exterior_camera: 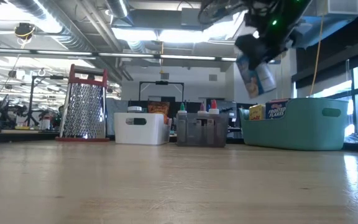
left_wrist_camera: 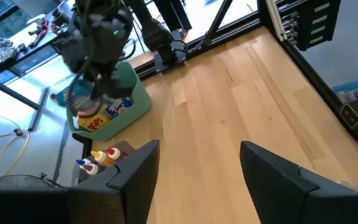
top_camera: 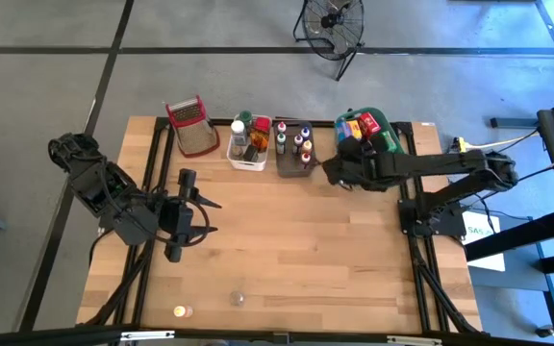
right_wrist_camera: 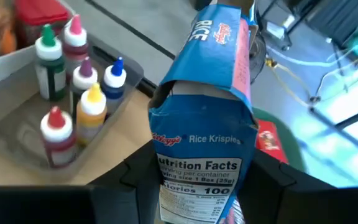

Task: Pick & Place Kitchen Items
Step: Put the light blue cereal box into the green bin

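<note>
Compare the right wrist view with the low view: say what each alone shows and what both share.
Only the right wrist view shows the Rice Krispies name on the blue cereal box in the right gripper. Only the low view shows the box lifted clear above the green bin, plus the box grater and white bin. Both show the box and the grey bin's bottles.

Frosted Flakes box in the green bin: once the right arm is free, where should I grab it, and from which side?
Grip the Frosted Flakes box by its top edge, coming straight down. It stands upright, and only its top clears the green bin wall, with other boxes beside it. The right gripper currently holds the Rice Krispies box; the left gripper waits open.
</note>
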Available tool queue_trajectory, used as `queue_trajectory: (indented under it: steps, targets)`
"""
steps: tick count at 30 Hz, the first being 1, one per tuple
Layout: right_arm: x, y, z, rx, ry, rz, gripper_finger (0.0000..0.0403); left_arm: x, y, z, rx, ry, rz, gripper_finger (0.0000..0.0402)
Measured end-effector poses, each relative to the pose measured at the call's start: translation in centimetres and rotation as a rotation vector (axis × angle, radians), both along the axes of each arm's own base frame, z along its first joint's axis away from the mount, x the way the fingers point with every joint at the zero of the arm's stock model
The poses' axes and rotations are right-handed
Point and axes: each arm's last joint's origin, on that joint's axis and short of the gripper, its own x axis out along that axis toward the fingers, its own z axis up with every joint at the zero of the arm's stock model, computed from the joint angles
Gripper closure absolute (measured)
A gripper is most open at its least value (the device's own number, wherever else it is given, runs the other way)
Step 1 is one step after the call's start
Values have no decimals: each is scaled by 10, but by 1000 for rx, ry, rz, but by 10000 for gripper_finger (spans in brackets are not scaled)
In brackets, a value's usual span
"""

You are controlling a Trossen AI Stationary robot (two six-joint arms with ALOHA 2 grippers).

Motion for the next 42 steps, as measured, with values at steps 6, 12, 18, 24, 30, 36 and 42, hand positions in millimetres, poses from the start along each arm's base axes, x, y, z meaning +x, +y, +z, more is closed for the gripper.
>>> queue_trajectory:
  steps: [6, 12, 18, 24, 30, 36, 42]
  targets:
    - [8, -24, -12, 2, -111, -51, 231, 0, 0, 0, 7, 2, -5, 181]
    - [3, -41, -26, 18, -93, -93, 231, 0, 0, -1, -4, 14, -10, 183]
    - [2, -49, -43, 32, -117, -91, 231, 0, -1, -1, -11, 20, -22, 181]
    - [-3, -57, -56, 22, -124, -113, 231, 0, -1, -1, -11, 20, -22, 182]
    - [-6, -66, -67, -1, -153, -125, 231, 0, -1, -1, -8, 20, -23, 181]
    - [-8, -75, -74, -12, -161, -105, 231, 0, -1, -1, -9, 20, -23, 181]
    - [-16, -77, -88, 4, -125, -101, 231, 0, -1, -1, -9, 20, -23, 183]
